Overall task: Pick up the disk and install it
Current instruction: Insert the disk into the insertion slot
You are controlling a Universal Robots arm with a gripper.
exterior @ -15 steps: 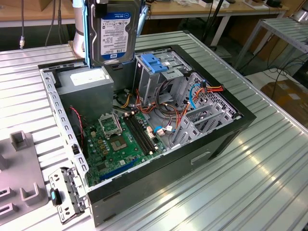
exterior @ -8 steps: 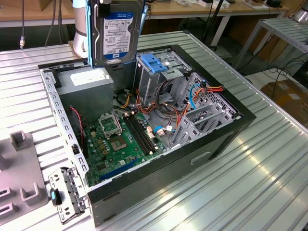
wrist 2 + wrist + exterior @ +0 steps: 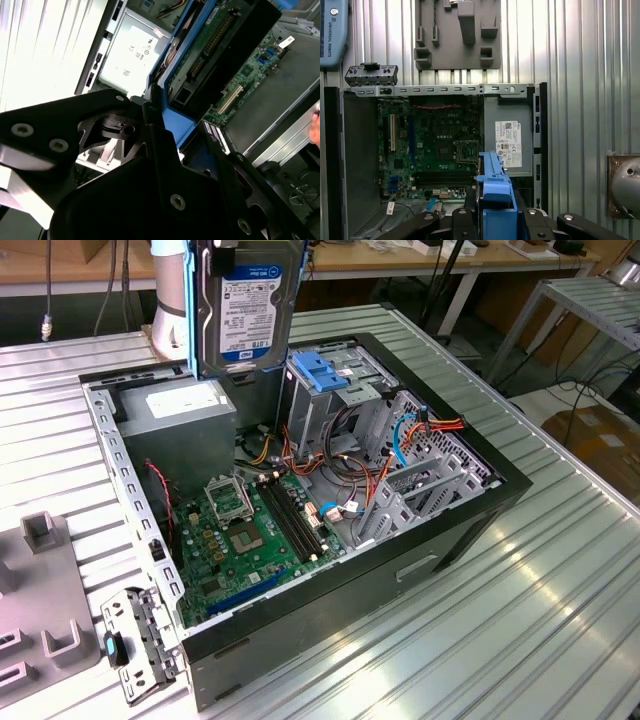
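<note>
Exterior view: the disk (image 3: 245, 305) hangs upright over the open computer case (image 3: 470, 515). Its flat metal face and white-and-blue label are turned to the camera, and a bright blue plastic rail runs down one edge. Its lower edge lies above the gap between the grey boxy power supply (image 3: 185, 405) and the ribbed light-blue latch plate (image 3: 322, 370). The case is a black-walled steel box lying on its side on a bench (image 3: 560, 590) of ribbed aluminium profile. Inside it are a green motherboard (image 3: 240, 540), perforated grey drive cages (image 3: 410, 490) and loose orange, red and blue cables (image 3: 400, 435). A grey moulded fixture plate (image 3: 45, 590) with raised blocks lies on the bench at the exterior view's left.

In the first wrist view the black, bolted jaws stand on either side of the disk's blue rail (image 3: 495, 195) and are clamped on it, with the motherboard (image 3: 440, 145) and power supply (image 3: 507, 145) well below. In the second wrist view the disk's underside (image 3: 220, 45) shows a green circuit board edged by the blue rail, reaching out from the matte black jaws.
</note>
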